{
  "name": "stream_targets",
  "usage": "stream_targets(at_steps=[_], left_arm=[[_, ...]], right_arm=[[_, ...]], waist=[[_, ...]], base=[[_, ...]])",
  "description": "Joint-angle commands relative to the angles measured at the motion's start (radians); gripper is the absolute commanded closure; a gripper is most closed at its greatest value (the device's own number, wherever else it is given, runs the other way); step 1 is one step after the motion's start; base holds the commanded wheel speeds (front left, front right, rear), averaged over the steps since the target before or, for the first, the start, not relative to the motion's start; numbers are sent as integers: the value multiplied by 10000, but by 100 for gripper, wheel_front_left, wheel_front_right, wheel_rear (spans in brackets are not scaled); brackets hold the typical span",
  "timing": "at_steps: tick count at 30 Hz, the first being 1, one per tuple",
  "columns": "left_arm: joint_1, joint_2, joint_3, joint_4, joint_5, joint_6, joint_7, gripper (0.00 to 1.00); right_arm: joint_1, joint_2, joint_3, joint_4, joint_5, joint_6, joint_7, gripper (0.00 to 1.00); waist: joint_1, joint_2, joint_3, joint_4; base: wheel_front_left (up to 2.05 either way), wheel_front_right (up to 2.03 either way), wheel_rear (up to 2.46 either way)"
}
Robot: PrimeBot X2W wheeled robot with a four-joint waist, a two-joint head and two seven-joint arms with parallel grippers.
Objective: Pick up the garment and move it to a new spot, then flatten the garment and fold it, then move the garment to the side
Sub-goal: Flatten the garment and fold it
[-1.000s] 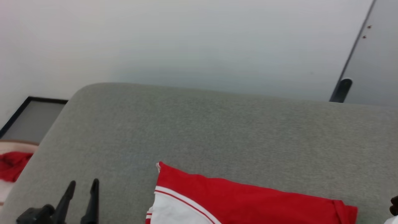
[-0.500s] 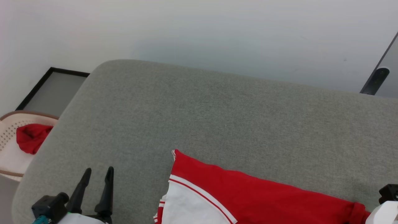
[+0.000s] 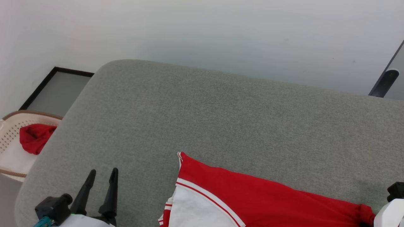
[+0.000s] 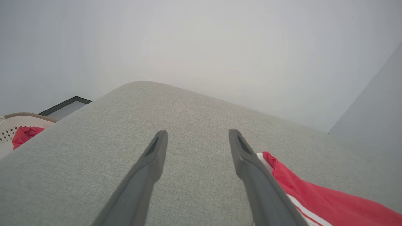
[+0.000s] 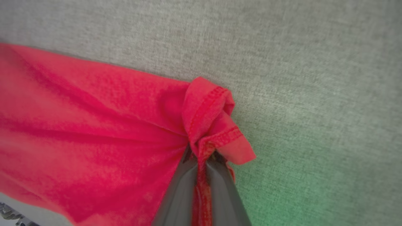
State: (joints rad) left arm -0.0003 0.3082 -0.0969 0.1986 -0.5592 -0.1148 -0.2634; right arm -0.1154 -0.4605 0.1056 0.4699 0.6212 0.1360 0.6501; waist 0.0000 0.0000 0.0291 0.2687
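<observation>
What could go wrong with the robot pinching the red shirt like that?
The right gripper pinches only a small bunched hem corner of the garment, so it might slip out when pulled. The left gripper is open and holds nothing, so lifted by one corner the garment could dangle and crumple.

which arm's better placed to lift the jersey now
Right: the right claw is shut on a hemmed corner of the jersey; the left claw hangs open over bare grey cushion beside it.
</observation>
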Motion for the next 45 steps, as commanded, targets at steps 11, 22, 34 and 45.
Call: stream_targets(at_steps=[11,22,34,45], left_arm=[[112,-85,87,15,217,-130,-4,0],[344,-69,81,209,45,-172,-4,0],[622,-44,169,256,-214,-165,-4,0],[445,-69,-75,338,-322,-168,30,0]], right_arm=[[-293,-930,-8,817,261,-116,-440,100],[-479,-2057,-170,431,511,-61,-226,100],[14,-1441,219,-3684,1992,-60,1042,100],[-717,332,1763,-4971,1376,-60,1288,100]], waist=[[0,0,-245,-404],[0,0,-677,-1020],[0,0,-1092,-1301],[0,0,-1199,-903]], base=[[0,0,0],[0,0,0],[0,0,0],[0,0,0]])
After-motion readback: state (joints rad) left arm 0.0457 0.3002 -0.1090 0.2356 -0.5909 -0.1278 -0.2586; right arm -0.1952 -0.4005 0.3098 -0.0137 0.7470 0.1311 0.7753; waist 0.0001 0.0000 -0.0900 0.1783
